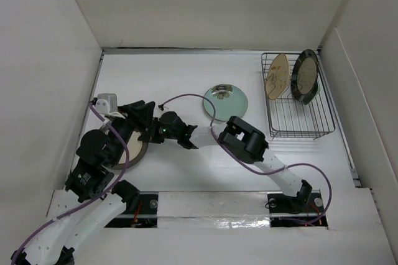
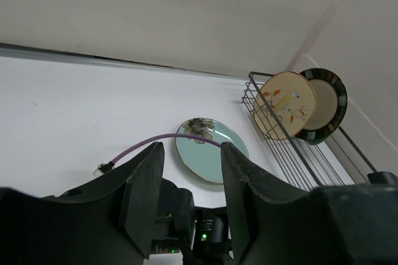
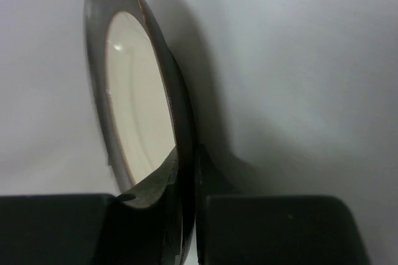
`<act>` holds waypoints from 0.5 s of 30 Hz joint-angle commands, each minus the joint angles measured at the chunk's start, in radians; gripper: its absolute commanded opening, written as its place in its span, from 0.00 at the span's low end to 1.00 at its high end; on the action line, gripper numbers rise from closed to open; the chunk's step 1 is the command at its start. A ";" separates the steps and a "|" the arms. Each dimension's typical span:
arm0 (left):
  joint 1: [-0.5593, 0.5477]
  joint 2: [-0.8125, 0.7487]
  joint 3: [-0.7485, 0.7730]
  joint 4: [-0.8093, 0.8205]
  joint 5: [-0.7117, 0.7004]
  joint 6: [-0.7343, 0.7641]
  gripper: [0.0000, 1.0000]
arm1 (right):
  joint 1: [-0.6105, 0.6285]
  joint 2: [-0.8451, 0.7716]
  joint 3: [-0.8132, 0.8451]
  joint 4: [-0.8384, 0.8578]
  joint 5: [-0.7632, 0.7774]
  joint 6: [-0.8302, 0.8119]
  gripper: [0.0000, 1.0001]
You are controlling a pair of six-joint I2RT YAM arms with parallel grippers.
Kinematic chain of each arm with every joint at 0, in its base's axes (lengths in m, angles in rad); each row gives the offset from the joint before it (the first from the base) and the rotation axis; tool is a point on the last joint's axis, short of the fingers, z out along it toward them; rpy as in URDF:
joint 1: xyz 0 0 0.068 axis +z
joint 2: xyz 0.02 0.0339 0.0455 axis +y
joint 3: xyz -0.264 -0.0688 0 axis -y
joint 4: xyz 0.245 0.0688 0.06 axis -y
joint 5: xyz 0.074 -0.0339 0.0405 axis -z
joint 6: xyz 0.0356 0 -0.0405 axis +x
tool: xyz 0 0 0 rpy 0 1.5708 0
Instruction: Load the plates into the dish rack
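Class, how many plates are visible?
4. The tan plate and dark-rimmed plate stand in the dish rack; the teal plate lies on the table; the right gripper pinches the brown-rimmed plate. More may be hidden.

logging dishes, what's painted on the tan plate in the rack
Tan plate: bird and orange leaves, best in left wrist.

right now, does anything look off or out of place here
A purple cable from the right arm loops loose across the edge of the teal plate, its plug end seemingly free on the table. Otherwise nothing looks spilled or broken; the right gripper pinches the brown-rimmed plate by its rim.
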 commanded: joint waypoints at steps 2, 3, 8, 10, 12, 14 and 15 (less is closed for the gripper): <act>0.004 -0.017 -0.004 0.039 -0.012 0.005 0.39 | 0.015 -0.074 -0.115 0.134 0.033 0.021 0.00; 0.004 -0.020 -0.007 0.042 -0.018 0.004 0.39 | 0.005 -0.098 -0.135 0.180 0.036 0.015 0.00; 0.004 -0.041 -0.006 0.036 -0.062 -0.007 0.40 | -0.030 -0.231 -0.177 0.211 0.077 -0.139 0.00; 0.004 -0.073 -0.013 0.051 -0.085 -0.009 0.40 | -0.066 -0.370 -0.188 0.165 0.132 -0.210 0.00; 0.004 -0.094 -0.021 0.053 -0.096 -0.012 0.40 | -0.106 -0.468 -0.201 0.127 0.183 -0.301 0.00; 0.004 -0.126 -0.030 0.065 -0.104 -0.012 0.41 | -0.189 -0.546 -0.243 0.136 0.188 -0.319 0.00; 0.004 -0.133 -0.035 0.074 -0.104 -0.010 0.41 | -0.220 -0.641 -0.314 0.168 0.188 -0.321 0.00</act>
